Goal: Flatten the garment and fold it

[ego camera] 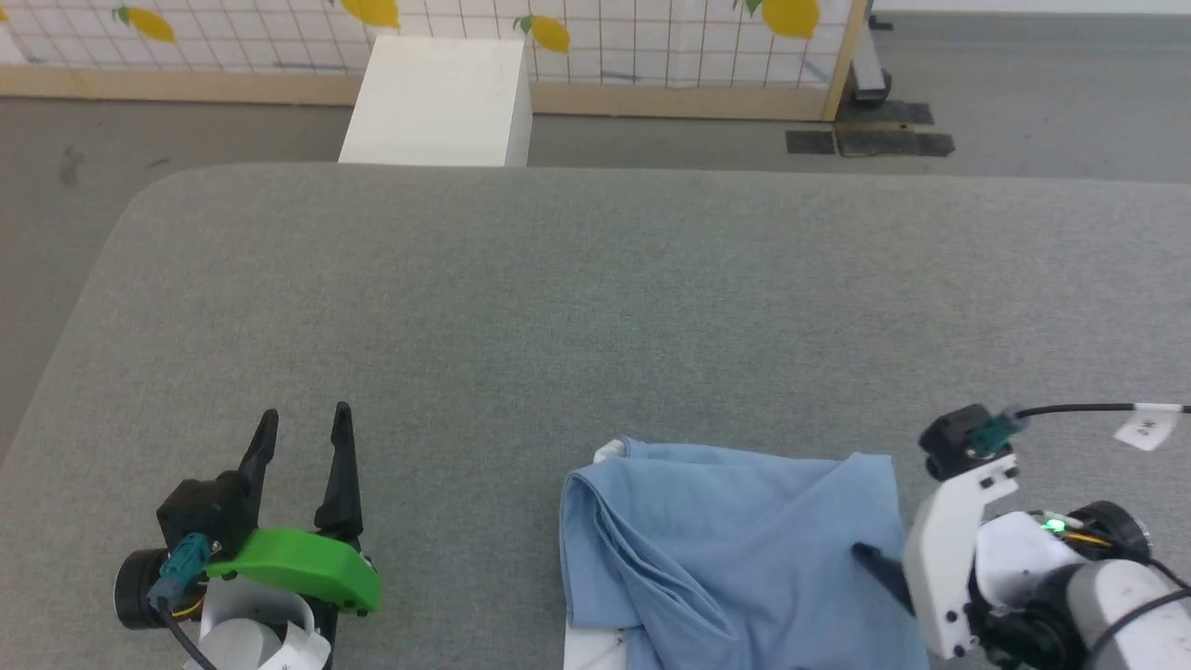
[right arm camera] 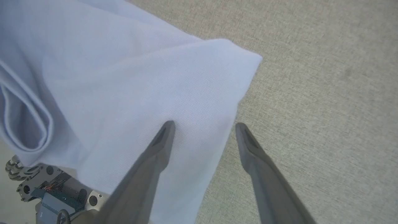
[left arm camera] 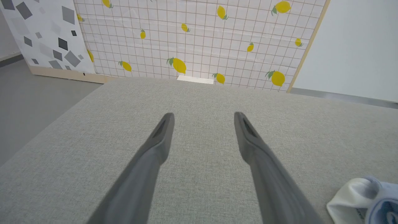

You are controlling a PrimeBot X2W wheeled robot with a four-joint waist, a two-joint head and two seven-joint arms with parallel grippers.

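The garment (ego camera: 735, 549), light blue, lies bunched and partly folded at the near edge of the grey table (ego camera: 558, 298), a bit of white collar (ego camera: 609, 453) showing at its upper left. It hangs over the front edge in the right wrist view. My right gripper (right arm camera: 204, 125) is open, hovering astride the garment's (right arm camera: 124, 93) right edge: one finger over the cloth, the other over bare table. My left gripper (ego camera: 306, 414) stands open over bare table to the garment's left, holding nothing. The left wrist view has its fingers (left arm camera: 161, 137) spread and the collar (left arm camera: 345, 202) at the lower right.
A white box (ego camera: 437, 102) stands on the floor beyond the table's far edge, in front of a lemon-print panel (ego camera: 605, 37). Black mats (ego camera: 870, 140) lie on the floor at the back right. My own base (right arm camera: 46, 193) shows below the hanging cloth.
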